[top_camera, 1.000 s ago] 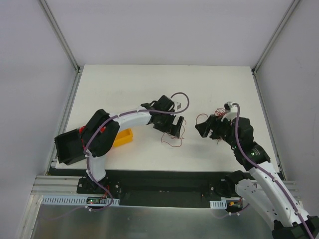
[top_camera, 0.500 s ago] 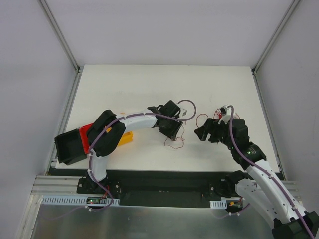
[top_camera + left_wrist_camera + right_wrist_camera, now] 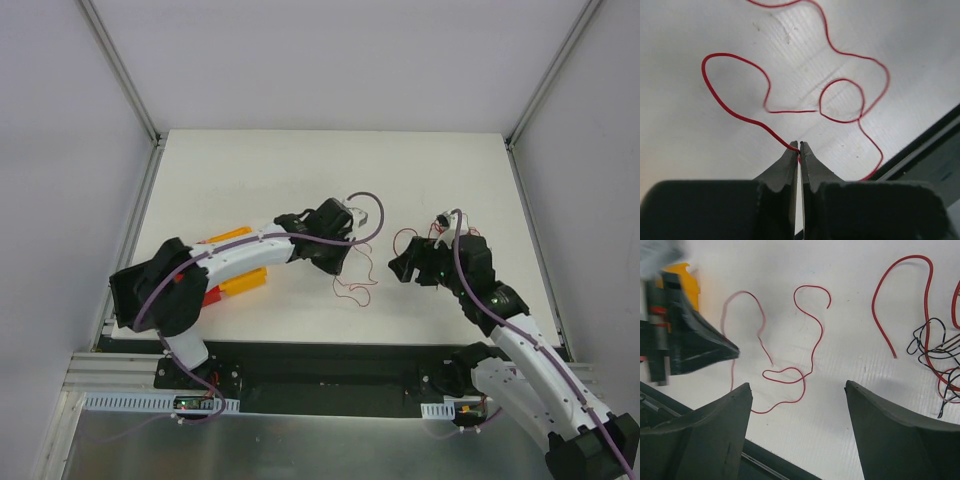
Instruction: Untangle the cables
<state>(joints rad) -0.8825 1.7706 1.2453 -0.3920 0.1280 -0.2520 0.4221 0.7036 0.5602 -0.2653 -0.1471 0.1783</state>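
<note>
A thin red cable (image 3: 735, 116) lies in curls on the white table (image 3: 300, 170). My left gripper (image 3: 800, 145) is shut on it, and the strand runs out from between the tips. From above, that gripper (image 3: 340, 262) sits just over the same loose cable (image 3: 355, 288). My right gripper (image 3: 797, 384) hangs open above the table with nothing between its fingers, and the curly red cable (image 3: 821, 330) lies just beyond them. A tangle of red and black cables (image 3: 935, 347) lies to its right, partly behind the right gripper (image 3: 405, 265) from above.
A yellow bin (image 3: 245, 282) and a red object (image 3: 210, 295) sit under the left arm, with a black bin (image 3: 125, 288) at the table's left front corner. The table's dark front edge (image 3: 770, 467) runs just below the right fingers.
My left gripper has closed from wide open onto the red cable, and it has risen a little above the table. The loose cable has shifted slightly right. The right gripper has stayed open.
</note>
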